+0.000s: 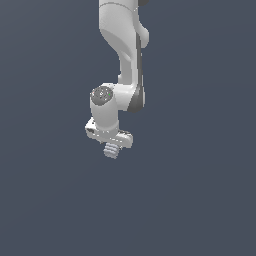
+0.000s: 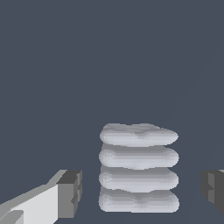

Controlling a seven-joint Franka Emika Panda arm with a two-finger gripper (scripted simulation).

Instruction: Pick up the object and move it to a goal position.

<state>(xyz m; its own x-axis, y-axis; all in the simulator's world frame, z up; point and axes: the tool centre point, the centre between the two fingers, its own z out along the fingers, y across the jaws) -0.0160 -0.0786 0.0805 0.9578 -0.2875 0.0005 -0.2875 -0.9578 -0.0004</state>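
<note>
Object [image 2: 138, 168], pale grey with four ridged, rounded layers, sits between wide jaws, seemingly untouched.

Exterior view faces the arm [image 1: 122, 60] from afar; wrist view sits close behind the hand [image 2: 140, 192].

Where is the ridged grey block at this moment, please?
In the exterior view the ridged grey block sits directly beneath the gripper, near the centre; the wrist view shows it between the two fingers, touching neither.
</note>
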